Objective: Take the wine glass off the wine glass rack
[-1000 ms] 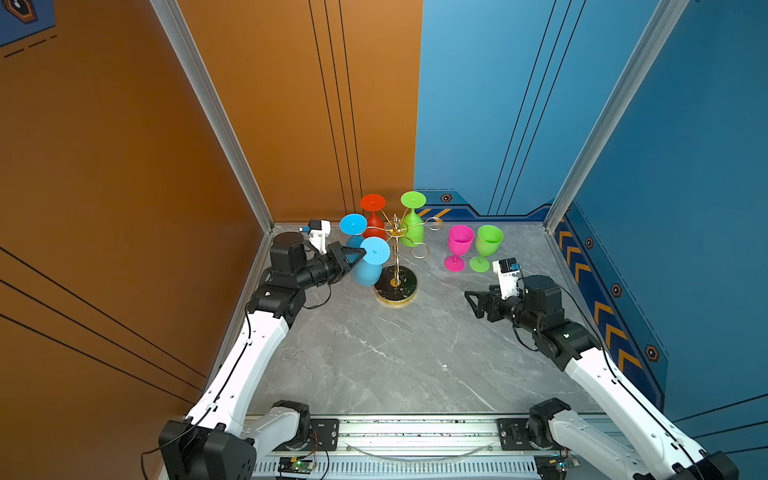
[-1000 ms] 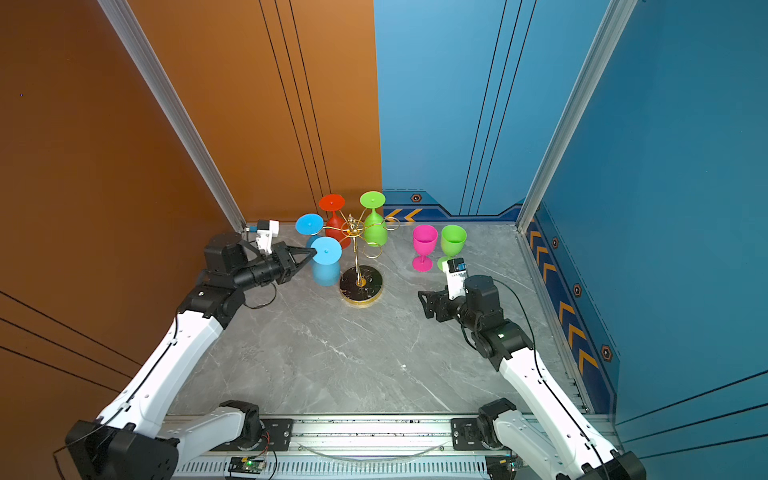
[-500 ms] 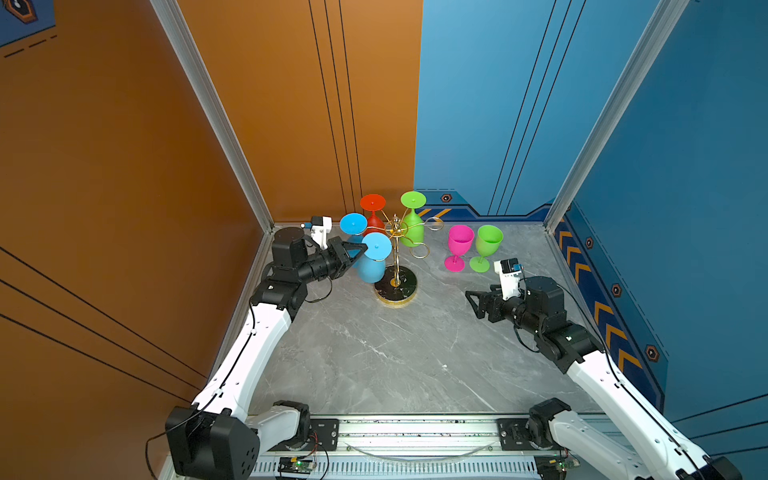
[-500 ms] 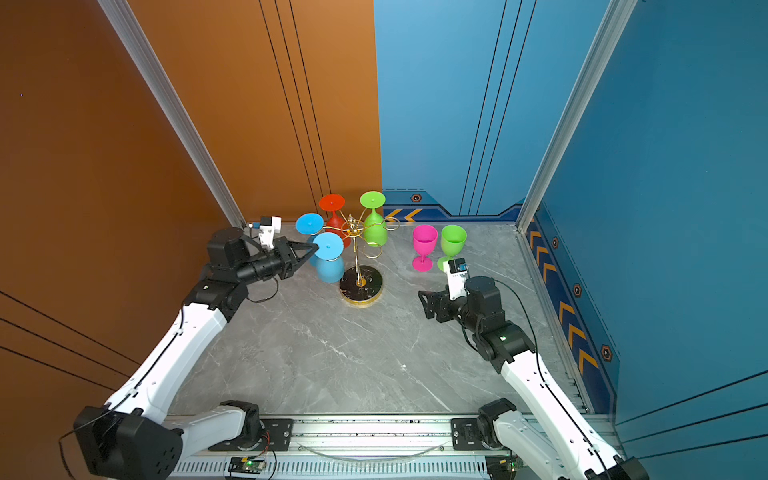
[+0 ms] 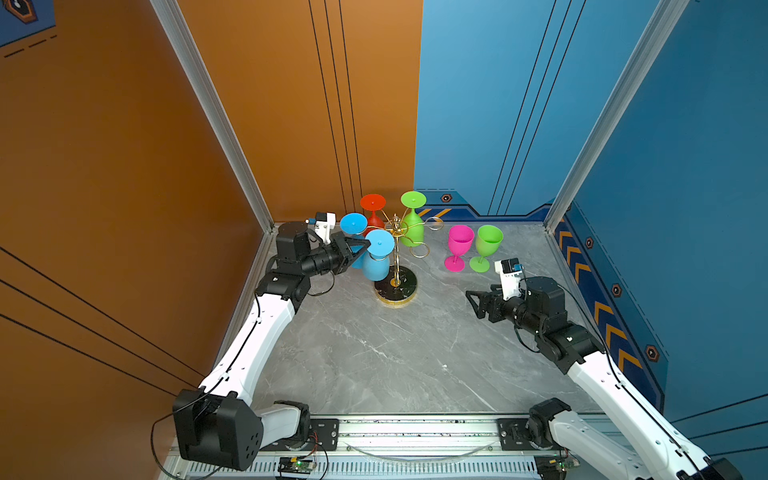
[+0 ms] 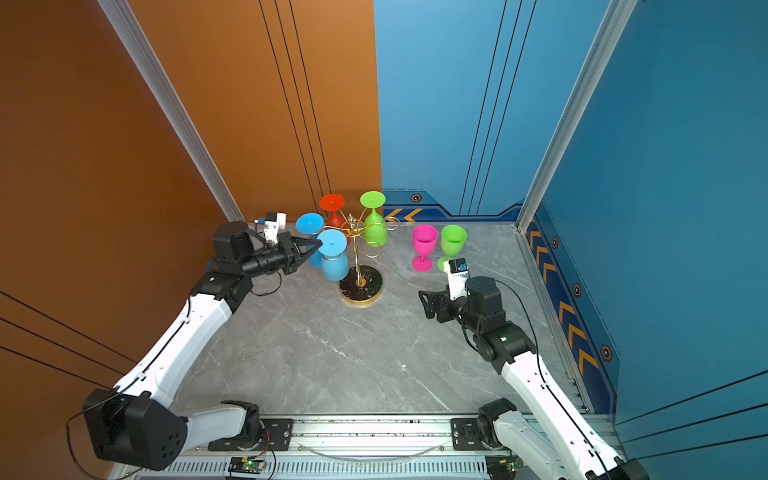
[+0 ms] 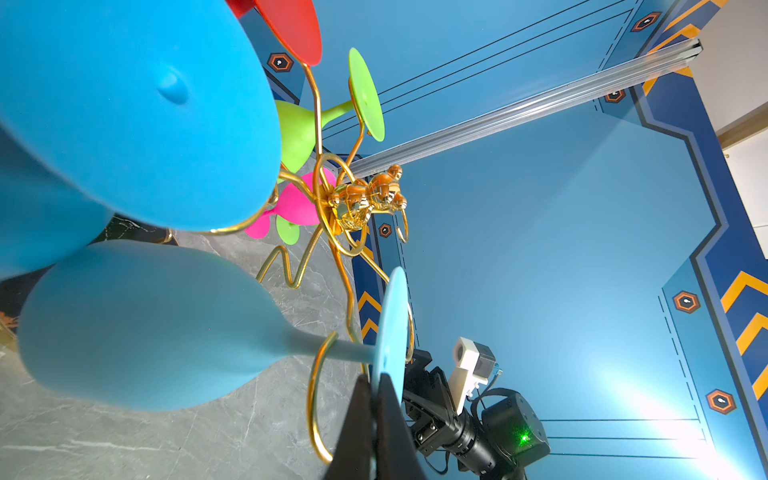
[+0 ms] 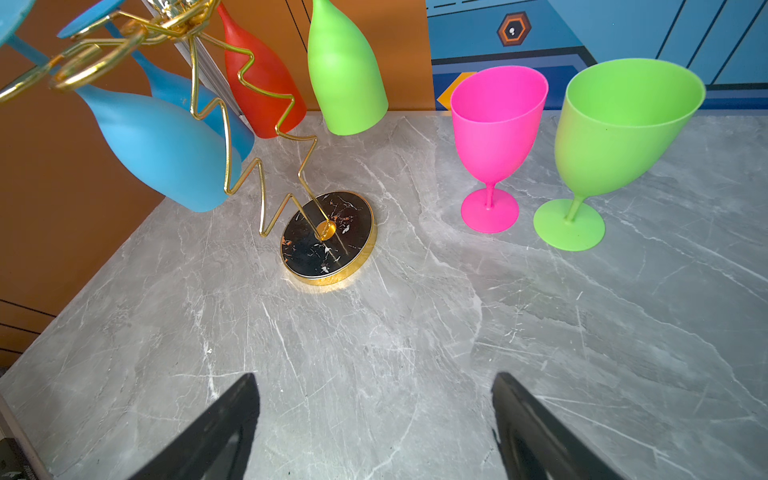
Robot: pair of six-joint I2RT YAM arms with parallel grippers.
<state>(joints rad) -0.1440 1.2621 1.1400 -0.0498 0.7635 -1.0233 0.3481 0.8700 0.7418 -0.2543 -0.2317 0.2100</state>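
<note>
The rack (image 5: 395, 291) stands toward the far left of the table (image 5: 374, 357), with the near blue glass (image 5: 376, 266) hanging upside down in its loop. The left gripper (image 5: 362, 248) is clamped on that glass's foot rim — jaws nearly together. The right gripper (image 5: 473, 304) hovers at right, jaws wide, empty.

Polished, mirror-bright gold metal throughout the thin wire wine glass rack (image 7: 357, 203); glossy black marbled stone look on its round base (image 8: 328, 237), with a shiny gold rim. Smooth matt plastic look in the hanging blue wine glass (image 7: 137, 324), the upright pink wine glass (image 8: 496, 124) and the upright green wine glass (image 8: 619, 129). Smooth grey veined stone finish, faintly sheened, on the surface (image 8: 374, 353).
</note>
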